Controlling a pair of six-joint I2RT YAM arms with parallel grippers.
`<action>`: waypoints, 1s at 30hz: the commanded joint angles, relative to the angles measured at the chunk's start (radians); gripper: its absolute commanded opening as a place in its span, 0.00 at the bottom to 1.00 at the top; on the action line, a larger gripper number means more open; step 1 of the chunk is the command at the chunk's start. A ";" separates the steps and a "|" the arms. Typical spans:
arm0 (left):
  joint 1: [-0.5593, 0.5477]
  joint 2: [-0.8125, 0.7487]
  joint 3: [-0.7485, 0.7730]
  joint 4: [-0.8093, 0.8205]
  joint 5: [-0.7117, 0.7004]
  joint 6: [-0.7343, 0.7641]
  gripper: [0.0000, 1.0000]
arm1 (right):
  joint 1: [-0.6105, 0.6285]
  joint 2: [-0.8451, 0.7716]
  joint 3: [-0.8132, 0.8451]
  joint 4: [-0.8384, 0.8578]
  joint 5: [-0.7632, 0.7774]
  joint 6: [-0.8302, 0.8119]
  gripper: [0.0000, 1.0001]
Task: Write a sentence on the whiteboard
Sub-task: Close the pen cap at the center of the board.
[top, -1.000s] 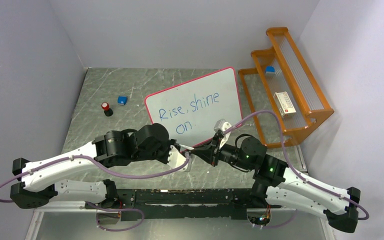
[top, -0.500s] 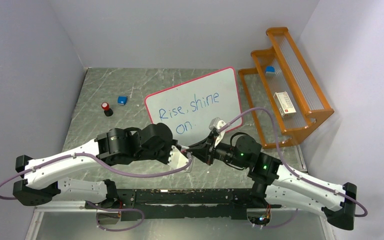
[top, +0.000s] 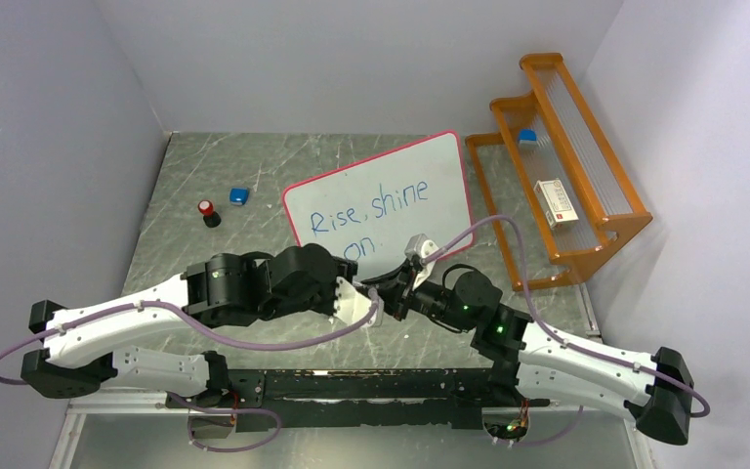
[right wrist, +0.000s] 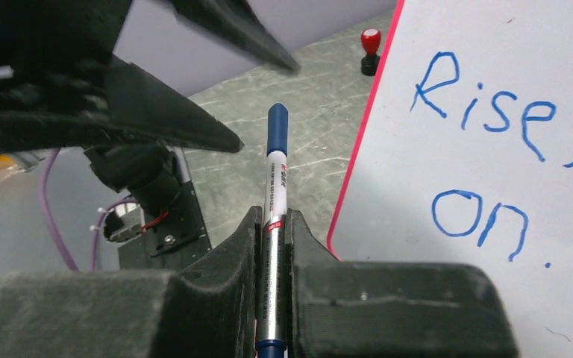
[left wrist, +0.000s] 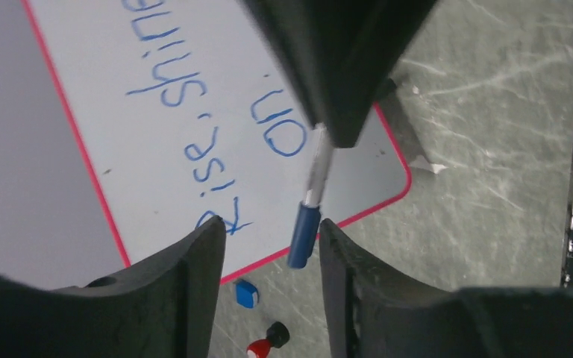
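Observation:
The whiteboard (top: 437, 164) leans on the table, pink-framed. The sentence (top: 371, 210) on it reads "Rise, shine on." in blue. My right gripper (right wrist: 274, 216) is shut on the silver barrel of a marker (right wrist: 275, 186) whose blue cap (left wrist: 303, 237) is on. My left gripper (left wrist: 271, 227) is open. The capped end sits between its fingers, close to the right finger (left wrist: 351, 276) and apart from the left one. Both grippers meet nose to nose in front of the board's near edge, left gripper (top: 371, 308) facing right gripper (top: 394, 293).
A red-topped stamp (top: 209, 211) and a small blue block (top: 240, 195) lie left of the board. An orange rack (top: 586, 234) stands at the right with a white box (top: 557, 203) and a blue item (top: 527, 137) on its shelves.
My left gripper's jaws have opened off the marker's cap. The right arm has shifted left, bringing the marker closer to the left gripper.

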 commanded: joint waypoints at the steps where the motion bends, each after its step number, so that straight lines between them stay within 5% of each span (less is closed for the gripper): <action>1: -0.006 -0.034 0.048 0.109 -0.149 -0.136 0.59 | -0.004 -0.017 -0.059 0.182 0.056 -0.063 0.00; 6: -0.006 -0.028 0.067 0.192 -0.319 -0.398 0.91 | -0.004 -0.026 -0.123 0.321 0.116 -0.144 0.00; 9: -0.004 -0.019 0.090 0.205 -0.400 -0.631 0.97 | -0.004 -0.015 -0.144 0.378 0.146 -0.194 0.00; 12: 0.008 -0.028 0.105 0.195 -0.478 -0.914 0.97 | -0.004 -0.003 -0.164 0.433 0.154 -0.242 0.00; 16: 0.025 -0.057 0.085 0.208 -0.464 -1.181 0.83 | -0.004 0.020 -0.194 0.504 0.161 -0.269 0.00; 22: 0.041 -0.091 0.022 0.303 -0.446 -1.433 0.88 | -0.002 0.034 -0.240 0.614 0.192 -0.245 0.00; 30: 0.089 -0.126 -0.062 0.329 -0.458 -1.681 0.80 | -0.003 0.008 -0.261 0.649 0.206 -0.245 0.00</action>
